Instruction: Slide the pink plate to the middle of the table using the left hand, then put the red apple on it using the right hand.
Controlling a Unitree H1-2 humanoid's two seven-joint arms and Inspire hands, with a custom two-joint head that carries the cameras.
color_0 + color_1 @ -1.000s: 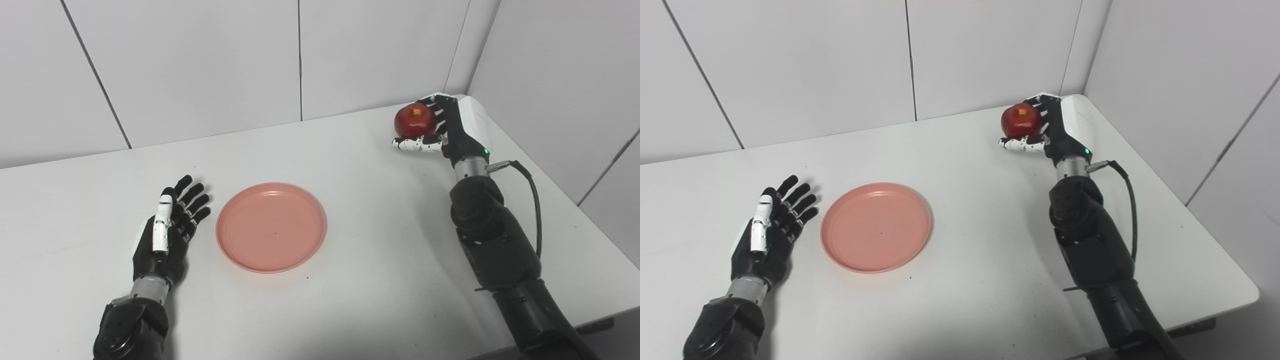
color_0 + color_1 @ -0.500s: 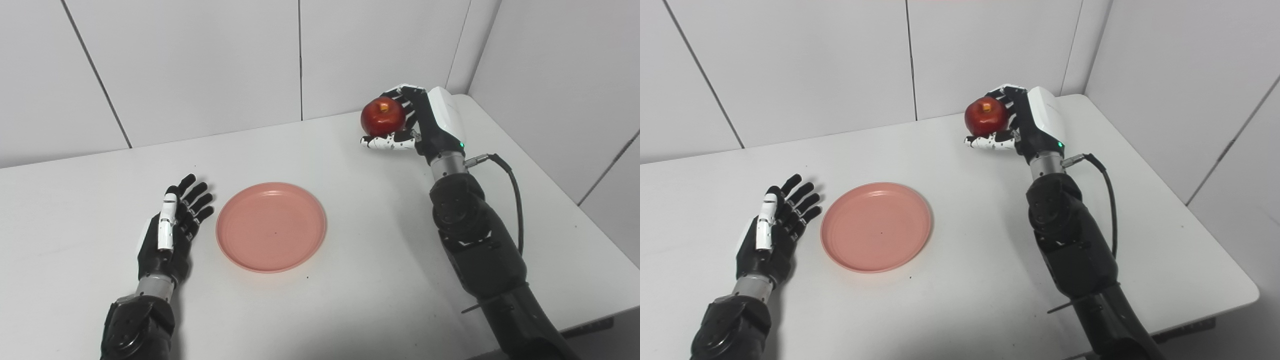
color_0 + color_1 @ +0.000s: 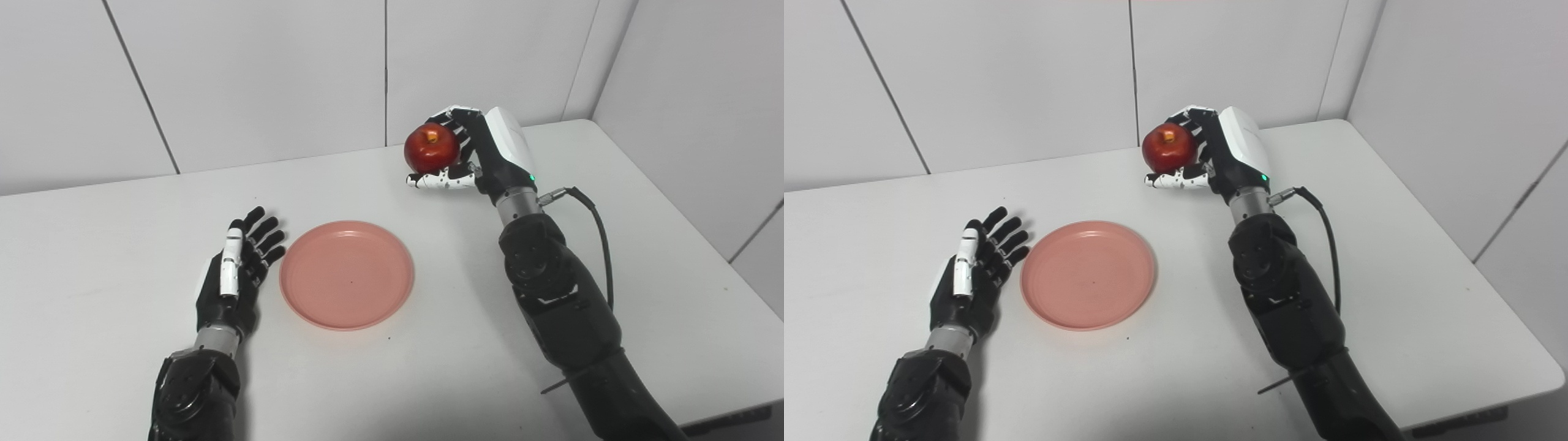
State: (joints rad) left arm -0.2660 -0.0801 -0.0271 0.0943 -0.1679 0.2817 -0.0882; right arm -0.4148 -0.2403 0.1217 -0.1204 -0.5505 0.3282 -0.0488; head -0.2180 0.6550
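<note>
The pink plate [image 3: 346, 274] lies flat near the middle of the white table [image 3: 92, 208], with nothing on it. My left hand [image 3: 236, 275] rests just left of the plate, open, fingers spread and fingertips at the rim. My right hand [image 3: 484, 156] is shut on the red apple [image 3: 431, 148], holding it lifted above the table's far side, up and to the right of the plate. The apple's stem end faces up. In the right eye view the apple [image 3: 1168, 148] and plate [image 3: 1088, 274] show the same layout.
White wall panels [image 3: 275, 73] stand behind the table and a side wall [image 3: 704, 110] on the right. A black cable [image 3: 597, 226] loops from the right wrist. The table's front right edge [image 3: 759, 404] is close to the right arm.
My right hand has carried the apple leftward from the far right corner toward the table's middle. The camera has also shifted, moving the whole scene slightly right. The left hand stays beside the plate.
</note>
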